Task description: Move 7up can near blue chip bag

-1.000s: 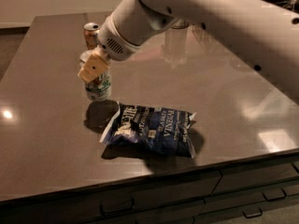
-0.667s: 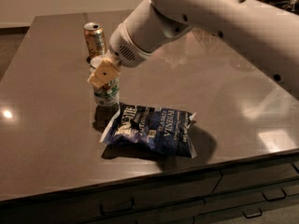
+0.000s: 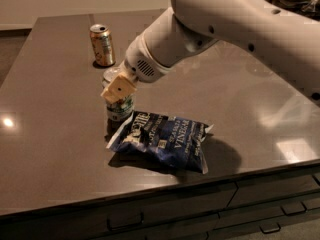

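Observation:
The 7up can (image 3: 119, 107) stands upright on the dark table, its silver top partly hidden by my gripper (image 3: 116, 88). The gripper comes in from the upper right and is opening around the can's upper part; one tan fingertip pad (image 3: 119, 89) shows in front of it. The blue chip bag (image 3: 162, 139) lies flat just right of and in front of the can, its left end touching or almost touching the can's base.
A gold-orange can (image 3: 102, 44) stands upright behind the 7up can, toward the table's back left. The table's front edge (image 3: 160, 189) runs below the bag, with drawers under it. My white arm (image 3: 235, 29) spans the upper right.
The gripper has carried the 7up can right and toward the front, from beside the gold-orange can down to the left end of the chip bag.

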{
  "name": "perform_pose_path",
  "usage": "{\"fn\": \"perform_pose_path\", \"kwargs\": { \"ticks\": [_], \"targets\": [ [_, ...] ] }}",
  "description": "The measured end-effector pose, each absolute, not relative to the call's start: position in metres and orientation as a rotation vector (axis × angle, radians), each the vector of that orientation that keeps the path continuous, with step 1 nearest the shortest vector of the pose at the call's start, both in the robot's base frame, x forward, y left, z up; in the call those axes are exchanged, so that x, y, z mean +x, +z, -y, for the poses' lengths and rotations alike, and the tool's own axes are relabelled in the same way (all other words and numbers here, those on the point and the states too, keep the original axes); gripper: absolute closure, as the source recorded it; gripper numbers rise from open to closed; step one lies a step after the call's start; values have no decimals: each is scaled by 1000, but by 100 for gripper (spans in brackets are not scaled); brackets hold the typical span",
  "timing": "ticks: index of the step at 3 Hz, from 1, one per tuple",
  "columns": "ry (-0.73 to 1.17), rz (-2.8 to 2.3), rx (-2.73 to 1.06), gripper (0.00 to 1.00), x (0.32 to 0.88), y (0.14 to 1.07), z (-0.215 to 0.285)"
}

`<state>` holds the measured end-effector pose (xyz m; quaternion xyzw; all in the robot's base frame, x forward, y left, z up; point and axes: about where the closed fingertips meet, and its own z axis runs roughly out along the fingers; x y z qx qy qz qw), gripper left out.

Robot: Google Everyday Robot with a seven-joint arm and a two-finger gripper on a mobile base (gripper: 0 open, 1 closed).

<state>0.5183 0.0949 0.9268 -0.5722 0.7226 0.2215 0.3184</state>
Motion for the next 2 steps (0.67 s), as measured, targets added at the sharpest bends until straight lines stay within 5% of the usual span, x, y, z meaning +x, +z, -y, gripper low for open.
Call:
{"fn": "perform_pose_path", "kwargs": {
  "ticks": [1,2],
  "targets": [
    [596,-1890,-1540,12,506,920,-96],
    [591,-1887,-1578,0,497,914,-96]
  ]
}}
